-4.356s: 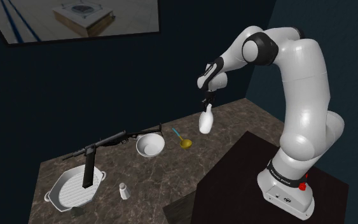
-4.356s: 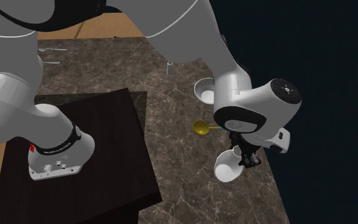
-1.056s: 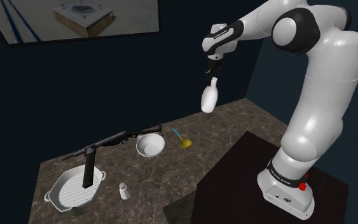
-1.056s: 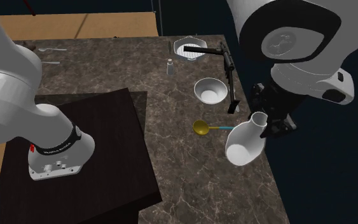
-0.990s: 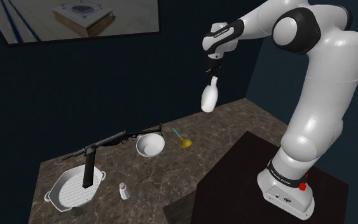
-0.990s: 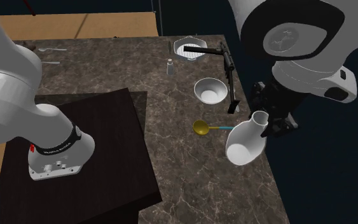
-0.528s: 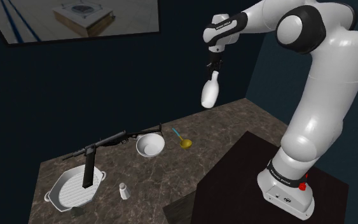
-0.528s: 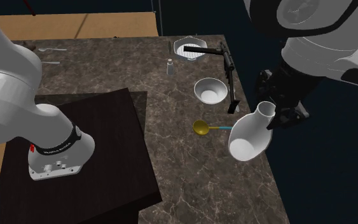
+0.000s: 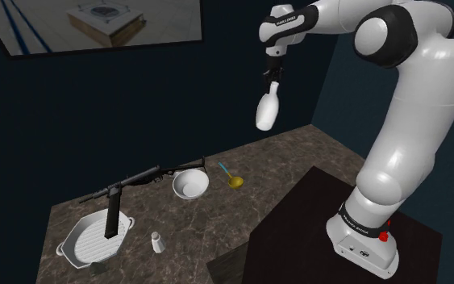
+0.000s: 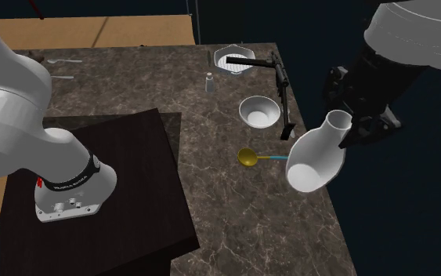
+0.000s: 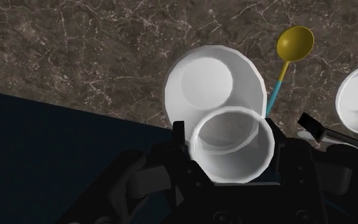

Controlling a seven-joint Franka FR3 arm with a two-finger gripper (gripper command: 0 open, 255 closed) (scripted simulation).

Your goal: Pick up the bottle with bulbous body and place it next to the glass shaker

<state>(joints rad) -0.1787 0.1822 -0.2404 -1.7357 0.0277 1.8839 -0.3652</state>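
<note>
One: Whereabouts of the bulbous white bottle (image 9: 267,110)?
Two: Upper middle of the shoulder view, high in the air, well above the dark marbled counter (image 9: 209,226). Hangs neck-up, body down, from the black gripper (image 9: 272,78).
One: And the grip?
Two: Closed on the neck. From the wrist, both fingers (image 11: 290,167) pressed against the sides of the open mouth, round body beyond them.
One: Straight or leaning?
Two: Tilted in the second exterior view, right of frame: mouth up toward the right, body lower left.
One: Location of the glass shaker (image 9: 157,240)?
Two: Lower left of the shoulder view, upright on the counter, just beside a white ridged pan (image 9: 84,242). Well apart from the bottle.
One: Anything under the bottle?
Two: Hard to judge from these angles; probably the counter's edge, near a yellow spoon (image 11: 295,43) with a blue handle. White bowl (image 9: 190,185) near the spoon.
</note>
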